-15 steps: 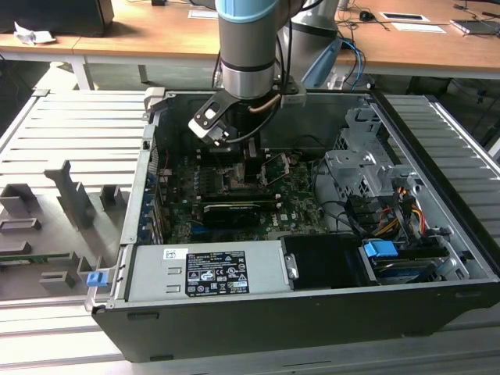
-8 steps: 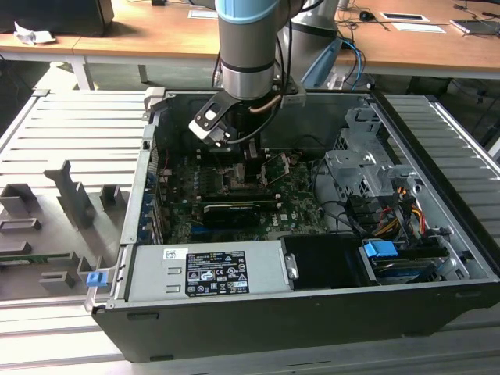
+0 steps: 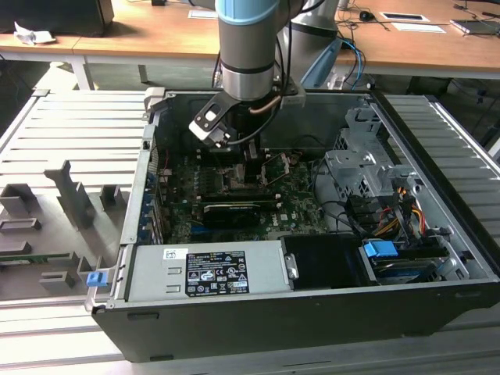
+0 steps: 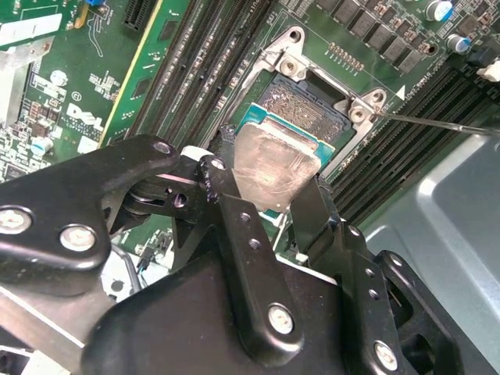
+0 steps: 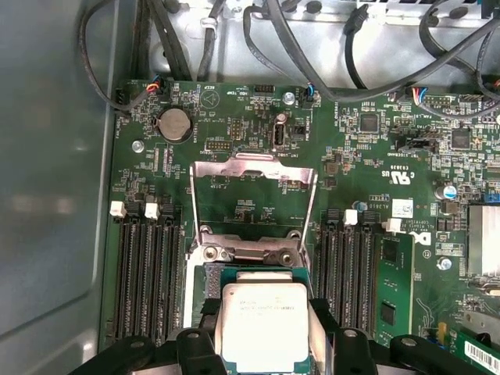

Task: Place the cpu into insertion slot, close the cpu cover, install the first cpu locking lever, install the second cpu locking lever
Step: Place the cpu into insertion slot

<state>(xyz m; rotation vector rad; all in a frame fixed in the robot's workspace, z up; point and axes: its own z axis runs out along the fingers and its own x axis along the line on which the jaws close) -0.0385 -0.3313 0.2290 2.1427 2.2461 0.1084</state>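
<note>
Gripping the small flat square cpu point(image 4: 269, 160), silver-grey metal on top, between the two black fingers point(image 4: 312, 215), clenched on two opposite edges of the metal lid. Carried level and face up, squarely between the fingertips in both wrist views, with a teal-green rim of substrate peeking out on the side away from the finger bases.

Poised over the square dark metal-rimmed insertion slot point(image 4: 301, 105), straight below and slightly ahead of the fingertips. Overlapping the nearer part of the slot, with a strip of bare contact field showing beyond the fingertips in the second wrist view. Cannot tell whether touching the slot or hanging just above. No long axis on a square chip; edges judged roughly parallel to the slot's rim, so little twist to correct.

Farther ahead of the fingers, hinged up and open: the thin square silver-grey metal cpu cover point(image 5: 234, 166), with green motherboard point(image 5: 351, 183) visible through the large window. Not yet closed. Off a far slot corner, a thin bare metal locking lever point(image 4: 437, 125), judged unlatched.

Flanking the fingers on either side, banks of long narrow black memory slots point(image 5: 148, 273). All inside an open black computer case point(image 3: 312, 328) on a grey ribbed table point(image 3: 78, 125).
</note>
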